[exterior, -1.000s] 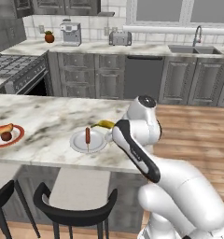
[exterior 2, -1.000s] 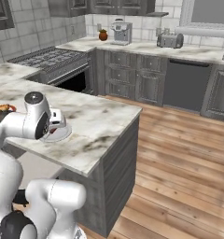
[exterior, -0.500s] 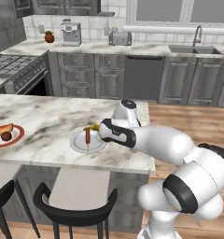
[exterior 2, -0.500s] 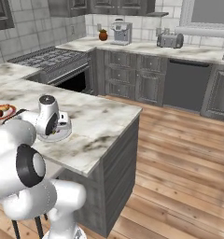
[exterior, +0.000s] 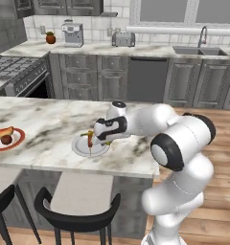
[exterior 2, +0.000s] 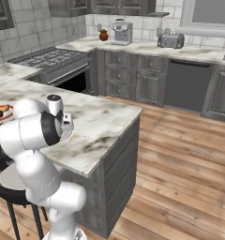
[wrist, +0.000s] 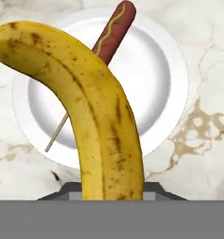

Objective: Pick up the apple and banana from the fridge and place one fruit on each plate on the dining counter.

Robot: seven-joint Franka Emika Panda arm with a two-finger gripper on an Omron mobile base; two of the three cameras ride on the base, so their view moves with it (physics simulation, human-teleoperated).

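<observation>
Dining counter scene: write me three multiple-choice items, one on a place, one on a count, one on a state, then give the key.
1. Where does the apple lie?
A. on the red-rimmed plate
B. on the white plate
C. on the stove

2. How many plates stand on the dining counter?
A. one
B. two
C. three

3. What is the state of the banana?
A. lying on the white plate
B. lying on the floor
C. held in the gripper above the white plate

Key: 1 A, the left base view shows the dark red fruit beside a roll on the red-rimmed plate. 2 B, one red-rimmed and one white. 3 C, the hand view shows the banana rising from the gripper over the plate, where a corn dog on a stick already lies.
</observation>
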